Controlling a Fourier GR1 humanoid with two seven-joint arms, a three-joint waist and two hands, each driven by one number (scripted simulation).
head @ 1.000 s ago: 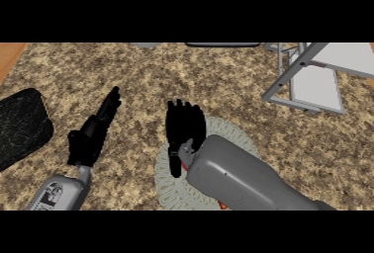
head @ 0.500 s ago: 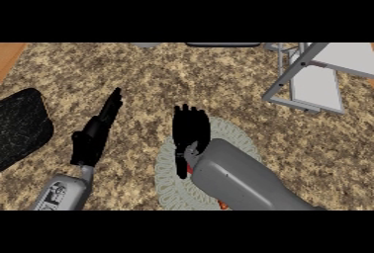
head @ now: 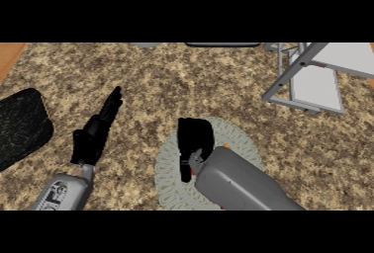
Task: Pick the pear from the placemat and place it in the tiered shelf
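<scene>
A round grey-green placemat (head: 245,141) lies on the speckled counter at centre. My right hand (head: 194,141) sits on its left half, fingers curled downward over the pear. The pear is almost wholly hidden under the hand; only a small red sliver (head: 228,146) shows between the thumb and the forearm. The grey right forearm (head: 237,185) covers the mat's lower part. The tiered shelf (head: 314,81), a grey metal frame with pale trays, stands at the upper right, well apart from the hand. My left hand (head: 95,133) rests open on the left, fingers straight and pointing up.
A black, dark-speckled object (head: 22,128) lies at the left edge. A wooden strip (head: 9,54) shows at the top left corner. Dark items (head: 219,44) line the counter's far edge.
My right hand has drawn back and lowered onto the placemat, and its fingers have gone from stretched out to curled. The left hand has stayed where it was.
</scene>
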